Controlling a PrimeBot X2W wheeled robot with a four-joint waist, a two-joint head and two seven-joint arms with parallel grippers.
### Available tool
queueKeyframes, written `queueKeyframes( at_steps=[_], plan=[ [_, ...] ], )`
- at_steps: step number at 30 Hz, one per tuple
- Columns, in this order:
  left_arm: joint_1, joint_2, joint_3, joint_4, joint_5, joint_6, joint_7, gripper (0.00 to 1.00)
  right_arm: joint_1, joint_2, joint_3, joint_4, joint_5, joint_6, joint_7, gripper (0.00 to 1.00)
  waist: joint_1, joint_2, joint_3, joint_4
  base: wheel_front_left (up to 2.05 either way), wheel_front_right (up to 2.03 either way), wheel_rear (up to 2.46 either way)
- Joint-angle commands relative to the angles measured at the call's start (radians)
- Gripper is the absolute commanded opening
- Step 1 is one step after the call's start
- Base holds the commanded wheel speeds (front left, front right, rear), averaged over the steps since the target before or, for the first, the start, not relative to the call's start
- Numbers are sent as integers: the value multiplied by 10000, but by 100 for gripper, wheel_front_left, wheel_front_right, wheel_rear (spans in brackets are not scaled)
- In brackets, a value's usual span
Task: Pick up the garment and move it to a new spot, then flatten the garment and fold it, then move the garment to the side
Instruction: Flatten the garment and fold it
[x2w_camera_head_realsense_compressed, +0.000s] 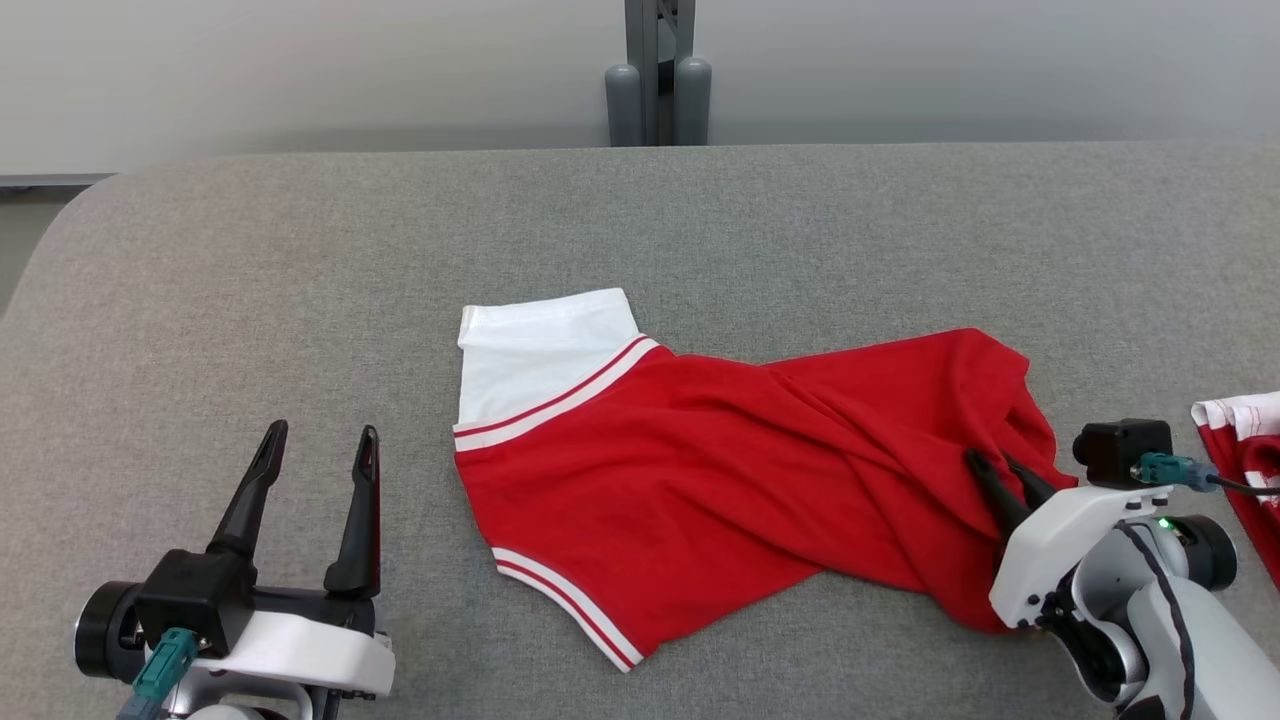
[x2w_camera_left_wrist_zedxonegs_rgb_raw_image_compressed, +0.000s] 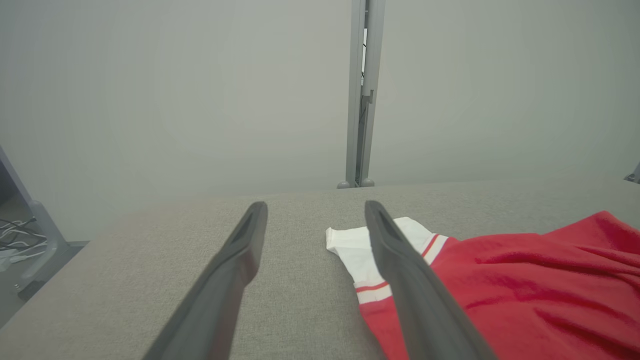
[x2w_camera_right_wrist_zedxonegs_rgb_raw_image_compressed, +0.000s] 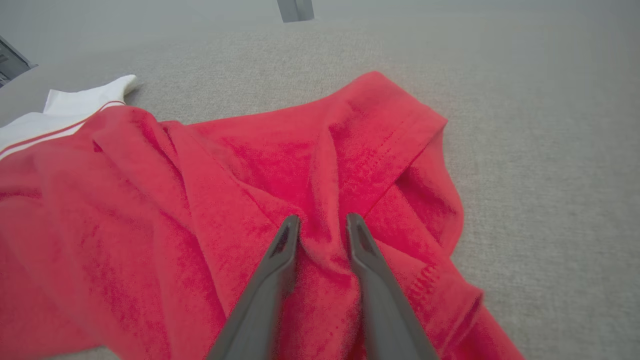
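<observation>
The red garment (x2w_camera_head_realsense_compressed: 720, 470) lies crumpled on the grey bench (x2w_camera_head_realsense_compressed: 300, 260). The right claw (x2w_camera_head_realsense_compressed: 992, 460) straddles a fold at its right end, half closed; whether it grips, I cannot tell. The left claw (x2w_camera_head_realsense_compressed: 323, 428) gapes wide, left of the garment.

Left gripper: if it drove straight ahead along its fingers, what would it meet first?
Probably nothing: the left gripper points across bare table, passing left of the white sleeve of the garment, though its height is unclear.
</observation>
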Motion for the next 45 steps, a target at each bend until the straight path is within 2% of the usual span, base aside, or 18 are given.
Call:
queueKeyframes(
  at_steps=[1,11,17,22,28,32,33,34,35,40,45],
  plan=[
    [-196,21,38,33,-31,20,-69,100,-144,-146,12,-43,101,-4,-216,0,0,0,17,-5,0,0,0],
    [-282,2,74,89,-118,50,-192,100,-1394,-654,-456,-571,56,-4,-1150,0,0,0,96,-208,0,0,0],
    [-450,-25,-18,140,-147,-14,-212,100,-2477,-726,-222,91,-276,-4,-1230,0,0,0,194,-270,0,0,0],
    [-469,-143,-72,237,-240,-66,-283,100,-1892,-511,175,919,-6,-4,-1052,0,0,0,254,-135,0,0,0],
    [-393,-98,6,291,-312,-67,-341,100,-924,-292,-677,1470,517,-4,-1588,0,0,0,376,-270,0,0,0],
    [-420,-13,33,304,-327,-88,-350,100,-750,-200,-737,1349,568,-4,-1870,0,0,0,396,-415,0,0,0],
    [-435,7,36,316,-326,-87,-340,100,-706,-133,-767,1293,691,-4,-1928,15,0,0,381,-464,0,0,0],
    [-450,19,23,324,-328,-92,-319,100,-666,-87,-796,1207,760,-4,-2018,50,0,0,360,-492,0,0,0],
    [-462,36,13,333,-329,-92,-294,100,-624,-64,-815,1121,799,-4,-2068,100,0,0,337,-514,0,0,0],
    [-433,43,-65,370,-359,-77,-288,100,127,158,-1012,391,812,-4,-2311,100,0,0,124,-520,0,0,0],
    [-146,30,-50,433,-429,18,-313,100,1750,647,-1324,-1022,195,-4,-2241,100,0,0,-224,-503,0,0,0]
  ],
)
